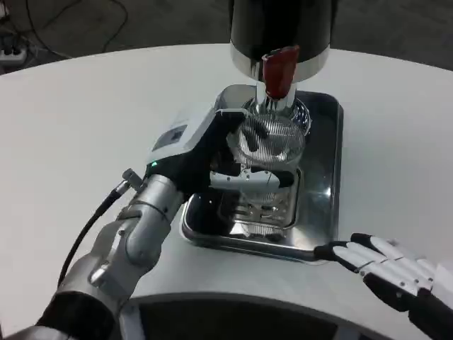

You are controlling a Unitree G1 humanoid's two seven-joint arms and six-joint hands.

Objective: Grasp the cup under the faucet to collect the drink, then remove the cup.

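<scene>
A clear ribbed cup [269,142] stands on the steel drip tray [322,184], right under the faucet with its red tap handle [279,71]. My left hand [212,152] wraps the cup from the left, fingers partly open around its lower wall. The black and silver dispenser body [283,32] rises behind the tap. My right hand [386,269] hovers above the white table near the tray's front right corner, fingers spread and holding nothing. What is inside the cup cannot be told.
The tray's slotted grate [262,209] lies in front of the cup. A black cable [88,227] runs from my left wrist. The table's front edge [233,301] curves just below the tray. A power strip [10,49] sits beyond the far left edge.
</scene>
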